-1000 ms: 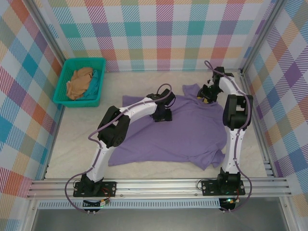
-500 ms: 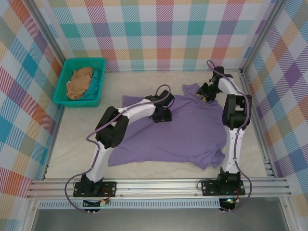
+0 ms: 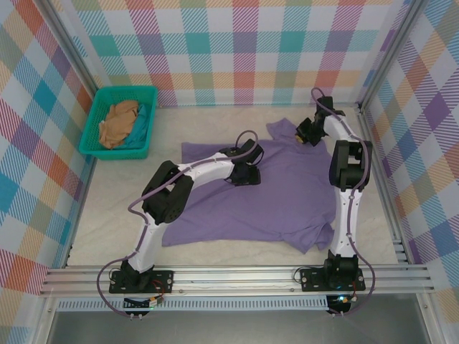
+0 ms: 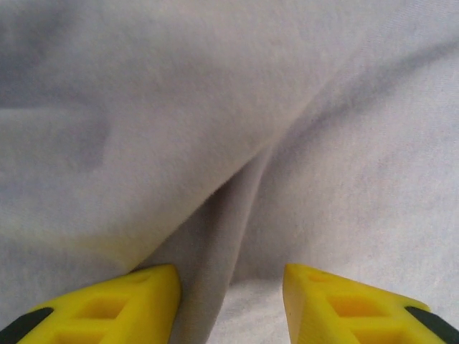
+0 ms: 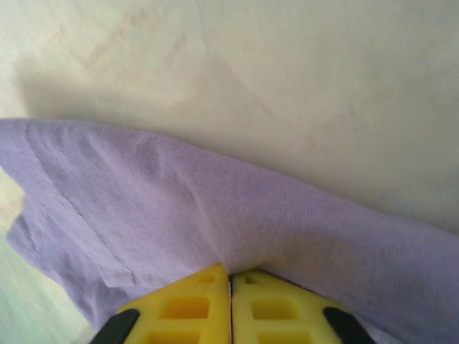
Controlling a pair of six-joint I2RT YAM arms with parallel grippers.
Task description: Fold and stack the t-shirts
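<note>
The lavender t-shirt [image 3: 265, 193] lies spread across the middle of the table. My left gripper [image 3: 245, 174] rests low on its upper middle; its yellow fingers [image 4: 136, 301] stand open astride a raised crease of the shirt cloth [image 4: 237, 193]. My right gripper [image 3: 304, 133] is at the shirt's far right sleeve, shut on a pinch of the lavender t-shirt [image 5: 215, 215], with the fingertips [image 5: 193, 294] pressed together. A tan t-shirt [image 3: 118, 122] sits crumpled in the basket at the back left.
The teal plastic basket [image 3: 93, 147] stands at the far left by the wall, with some teal cloth [image 3: 143, 123] beside the tan shirt. Checked walls close in the table on three sides. Bare cream table surface [image 3: 115, 215] lies left of the shirt.
My right gripper has drawn the sleeve a little further toward the back. My left gripper has shifted slightly right and nearer on the shirt.
</note>
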